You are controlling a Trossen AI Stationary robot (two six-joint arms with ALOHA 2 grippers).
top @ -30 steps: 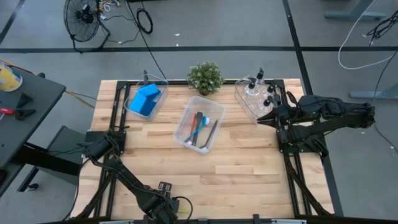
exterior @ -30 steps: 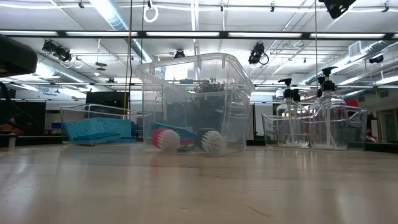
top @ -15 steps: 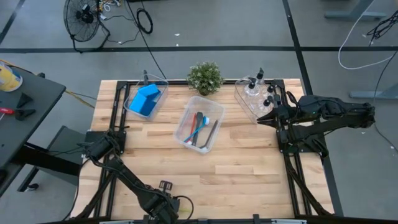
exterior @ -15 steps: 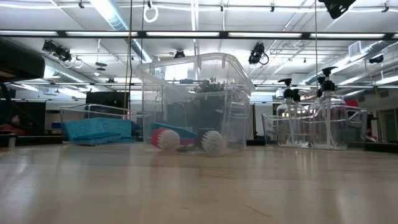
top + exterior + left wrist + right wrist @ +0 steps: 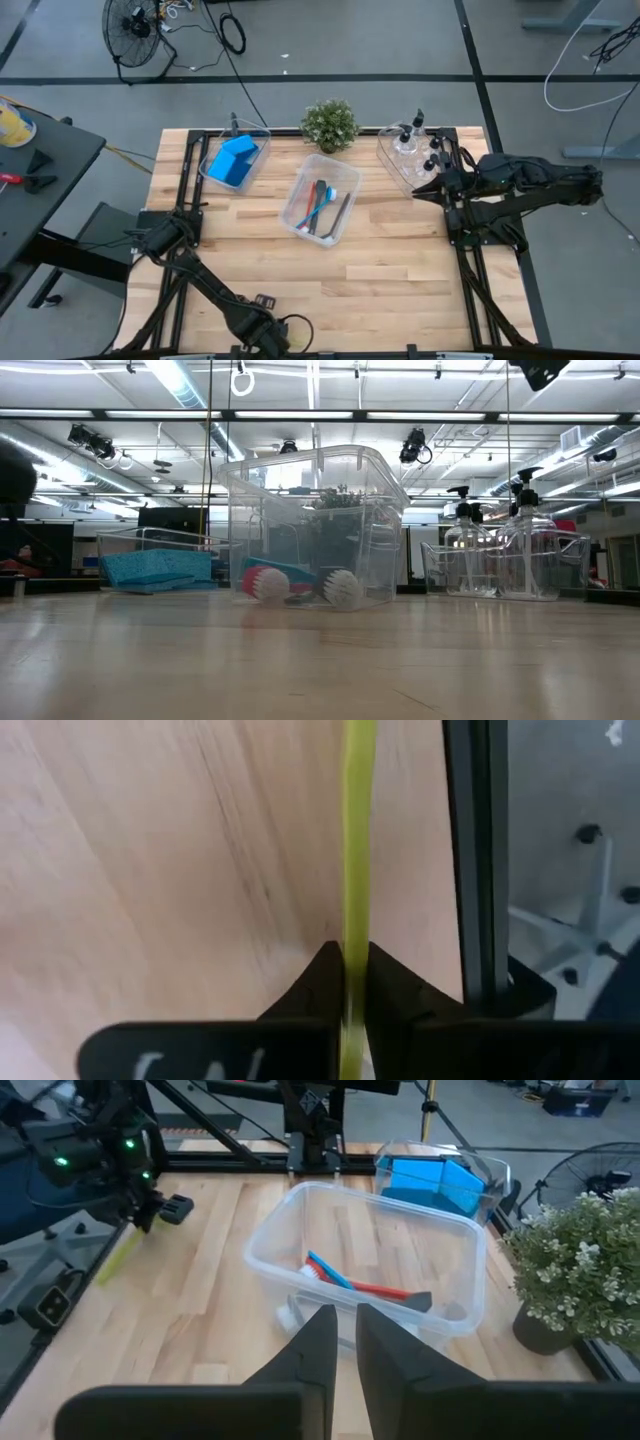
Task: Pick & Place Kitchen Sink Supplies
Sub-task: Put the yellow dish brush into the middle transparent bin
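- The wooden table (image 5: 380,270) was seen from above, framed by black rails, on a grey floor with cables and a fan (image 5: 135,25) behind it.
- A dark side desk (image 5: 40,190) was seen left of the table.
- The right arm was stretched in from the table's right edge; the right gripper (image 5: 420,189) was held just beside the bottle bin (image 5: 392,165), its fingers (image 5: 318,1342) nearly together with a thin gap and nothing between them.
- The left arm was folded low at the near edge; the left gripper (image 5: 352,982) was clamped on a yellow-green brush (image 5: 357,840), the thin handle pinched between the fingers and run forward along the wood beside the black rail.
- In the right wrist view that brush (image 5: 122,1252) was seen far off under the left arm, at the table's near-left part, well apart from all bins.
- The middle clear bin (image 5: 322,198) was seen at table centre, holding red, blue and grey brushes (image 5: 322,205); bristle heads (image 5: 341,587) were seen pressed near its wall in the low view.
- The sponge bin (image 5: 232,160) was seen at the far left, with blue sponges (image 5: 236,158) stacked inside.
- Clear pump bottles (image 5: 412,143) were stood upright in the bottle bin at the far right.
- A small potted plant (image 5: 329,124) was stood at the far edge between the sponge bin and the bottle bin.
- Ceiling lights and pipework were seen beyond the table in the low view.
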